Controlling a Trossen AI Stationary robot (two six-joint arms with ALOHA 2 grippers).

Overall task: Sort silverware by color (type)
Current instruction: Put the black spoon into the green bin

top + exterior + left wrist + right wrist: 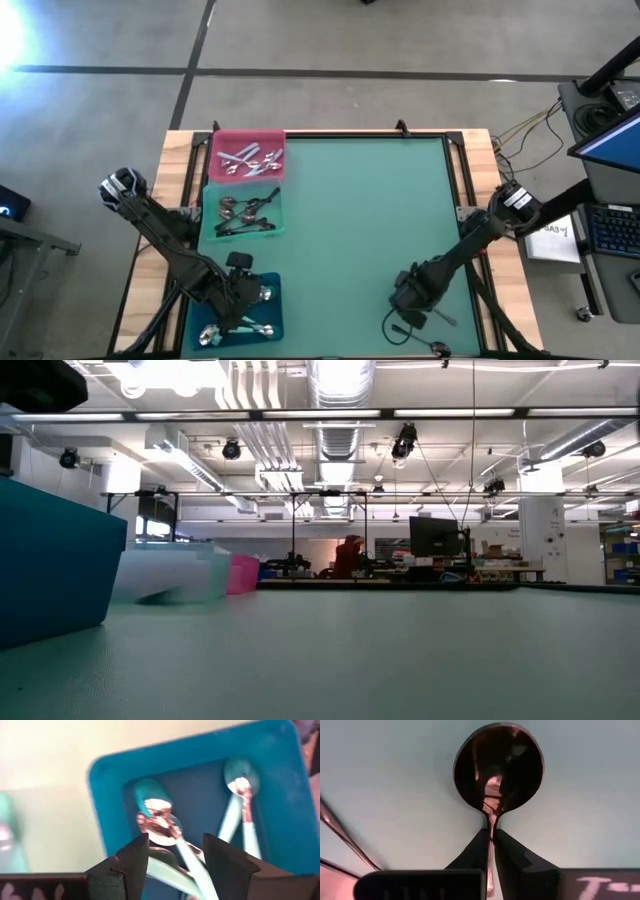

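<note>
My left gripper hangs open over the blue tray near the table's near-left corner. Its fingers stand on either side of the mint handles of the spoons lying in that tray. My right gripper is near the table's near edge, right of centre, shut on a silver spoon. More silver utensils lie on the table beside it. The pink tray holds silver pieces and the green tray holds black-handled ones. My right gripper pinches the silver spoon's thin neck, just behind the bowl, between its two fingers. The fingers lie along the handle, and the bowl sticks out ahead of them over the green table. I cannot tell whether the spoon is lifted clear.
The three trays stand in a row along the table's left side, pink farthest and blue nearest. The green mat stretches between the arms. Loose silverware lies near the right gripper at the near edge.
</note>
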